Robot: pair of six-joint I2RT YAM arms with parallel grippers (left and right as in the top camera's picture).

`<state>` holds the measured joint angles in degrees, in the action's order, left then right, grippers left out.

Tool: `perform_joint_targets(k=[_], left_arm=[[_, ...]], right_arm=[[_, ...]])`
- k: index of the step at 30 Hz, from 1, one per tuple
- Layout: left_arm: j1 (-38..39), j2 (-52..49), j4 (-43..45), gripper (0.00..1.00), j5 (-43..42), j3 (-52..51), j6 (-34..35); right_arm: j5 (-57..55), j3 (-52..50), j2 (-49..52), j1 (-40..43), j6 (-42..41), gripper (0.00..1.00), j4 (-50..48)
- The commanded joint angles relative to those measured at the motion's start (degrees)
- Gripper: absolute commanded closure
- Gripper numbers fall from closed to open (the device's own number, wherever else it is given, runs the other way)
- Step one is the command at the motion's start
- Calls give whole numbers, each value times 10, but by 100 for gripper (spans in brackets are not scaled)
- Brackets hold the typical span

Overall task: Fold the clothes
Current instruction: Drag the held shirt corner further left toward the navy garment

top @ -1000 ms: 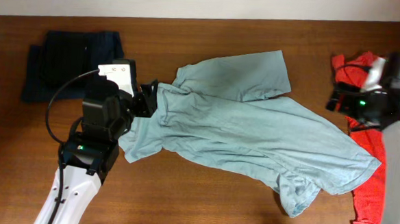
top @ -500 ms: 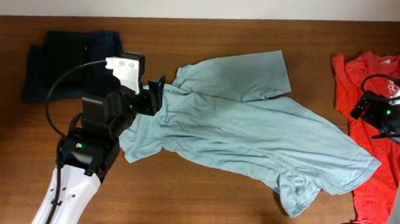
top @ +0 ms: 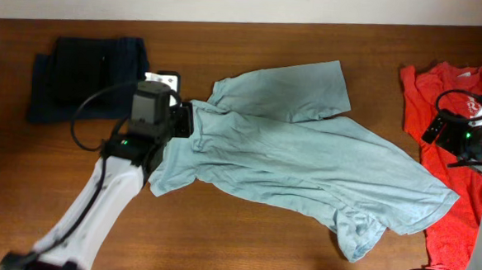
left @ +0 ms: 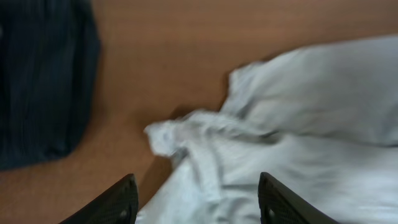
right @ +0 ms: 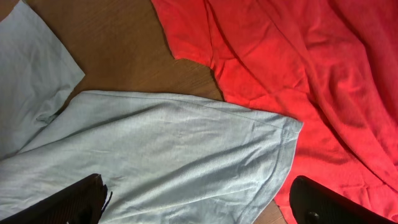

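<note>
Grey tee (top: pixel 306 163) sprawled mid-counter (top: pixel 244 234), crumpled. Left tool (left: pixel 198 186) released over its 9 o'clock edge, wrist view kinda blurry. Right tool (right: pixel 199 190) spread wide, empty. Red tee (top: pixel 457 105) at 3 o'clock, cut off by frame.

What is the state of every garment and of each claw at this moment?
grey-blue T-shirt: unfolded, spread crooked and wrinkled.
red-orange T-shirt: unfolded, lying loose at the right side.
dark navy garment: looks folded, a neat block at the far left.
left claw: open, over the grey-blue T-shirt's bunched edge.
right claw: open, holding nothing, above both T-shirts.
</note>
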<state>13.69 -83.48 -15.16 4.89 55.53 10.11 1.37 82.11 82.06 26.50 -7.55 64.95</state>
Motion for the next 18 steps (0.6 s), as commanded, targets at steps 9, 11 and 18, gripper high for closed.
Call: perform_joint_targets(k=[9, 11, 18], left_arm=[[-50, -120, -2, 51, 35, 9, -8], [-50, -124, -11, 51, 35, 9, -8], [-50, -124, -75, 57, 33, 9, -8]], right_arm=[[-5, 6, -3, 2, -5, 1, 0], [-5, 6, -3, 2, -5, 1, 0], [-5, 6, -3, 2, -5, 1, 0]])
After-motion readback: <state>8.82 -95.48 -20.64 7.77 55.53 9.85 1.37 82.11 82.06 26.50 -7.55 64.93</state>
